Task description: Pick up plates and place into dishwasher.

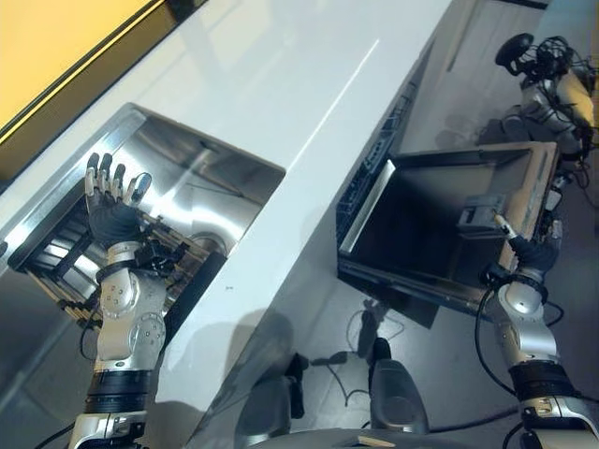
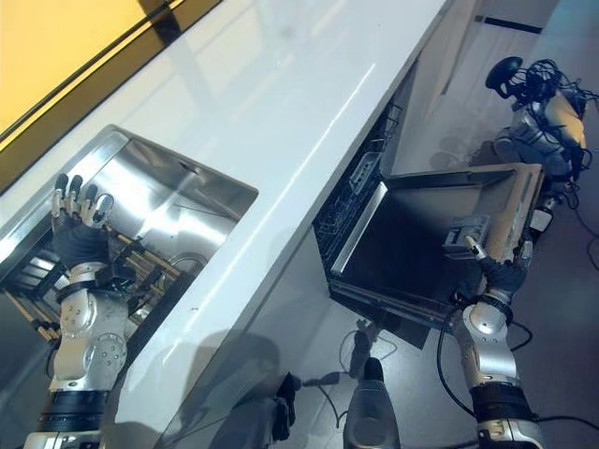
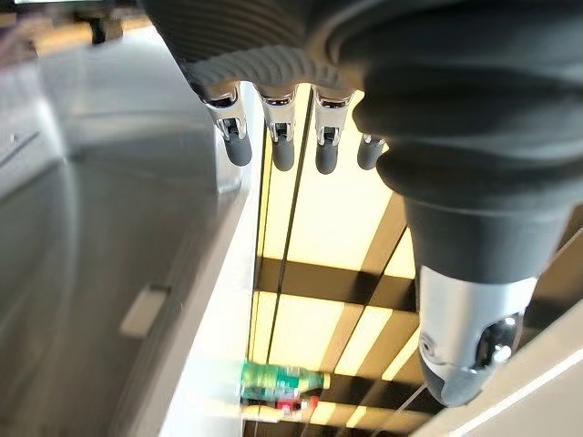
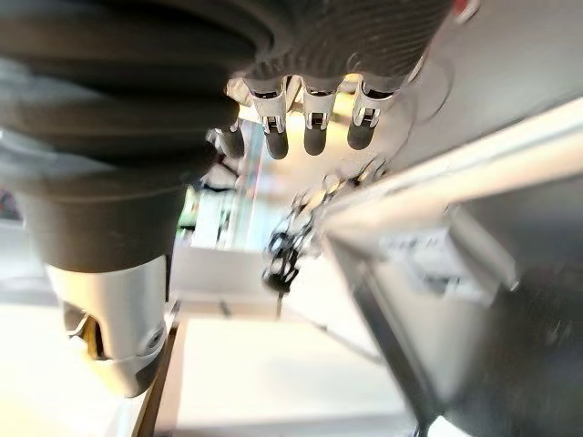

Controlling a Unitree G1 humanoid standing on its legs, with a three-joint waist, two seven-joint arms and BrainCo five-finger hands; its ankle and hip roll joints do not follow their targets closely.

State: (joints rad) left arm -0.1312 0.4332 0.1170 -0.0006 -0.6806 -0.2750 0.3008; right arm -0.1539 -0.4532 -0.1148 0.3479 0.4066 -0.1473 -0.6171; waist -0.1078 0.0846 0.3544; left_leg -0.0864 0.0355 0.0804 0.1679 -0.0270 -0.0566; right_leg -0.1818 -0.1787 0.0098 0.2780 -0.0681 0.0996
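Observation:
My left hand (image 1: pixel 110 201) is held up over the steel sink (image 1: pixel 201 178), fingers (image 3: pixel 278 146) straight and apart, with nothing in it. Below it in the sink lies a dark wire dish rack (image 1: pixel 70 253); I cannot make out a plate in it. The dishwasher door (image 1: pixel 421 234) hangs open and flat below the counter, and the wire basket (image 1: pixel 374 154) shows inside. My right hand (image 1: pixel 532 253) is at the door's near right corner, open and empty, its fingers (image 4: pixel 314 127) relaxed.
A long white counter (image 1: pixel 309 94) runs between the sink and the dishwasher. A yellow-lit panel (image 1: pixel 56 47) lines the far left. Dark equipment with cables (image 1: pixel 552 79) sits on the floor beyond the door.

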